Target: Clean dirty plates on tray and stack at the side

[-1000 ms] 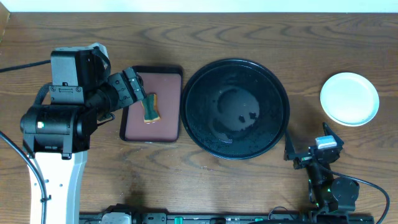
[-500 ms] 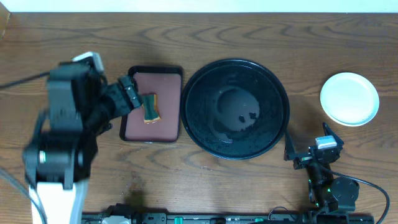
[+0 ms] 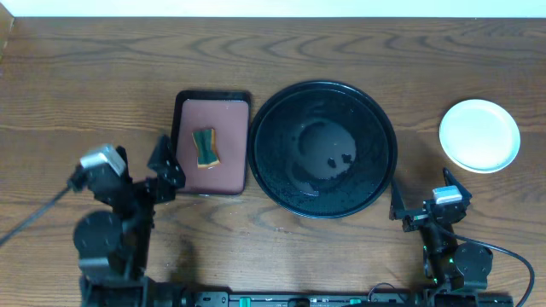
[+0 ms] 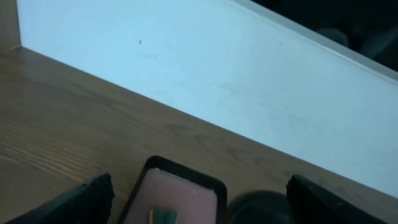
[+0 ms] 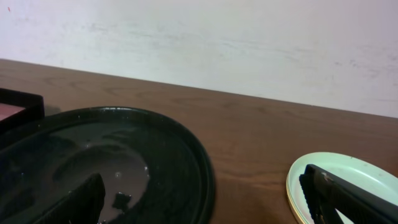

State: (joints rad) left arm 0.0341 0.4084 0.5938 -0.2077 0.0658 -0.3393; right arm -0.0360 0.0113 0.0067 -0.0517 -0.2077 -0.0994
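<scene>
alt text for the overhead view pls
A large round black tray sits mid-table with no plates on it; the pale plates are stacked at the right. Left of it, a maroon tray holds a sponge.

Just ahead of the left claw (image 3: 168, 164) lies the small rectangular maroon tray with a black rim (image 3: 181, 128), carrying a green-and-tan sponge (image 3: 205, 147). To that claw's left there is only bare brown wooden tabletop (image 3: 85, 77). The right claw (image 3: 424, 194) has the large round glossy black tray (image 3: 322, 85) with its raised rim ahead to its left and the stack of small round pale plates (image 3: 479, 135) ahead to its right, well apart, with open wood between them up to the white wall (image 5: 217, 43).
</scene>
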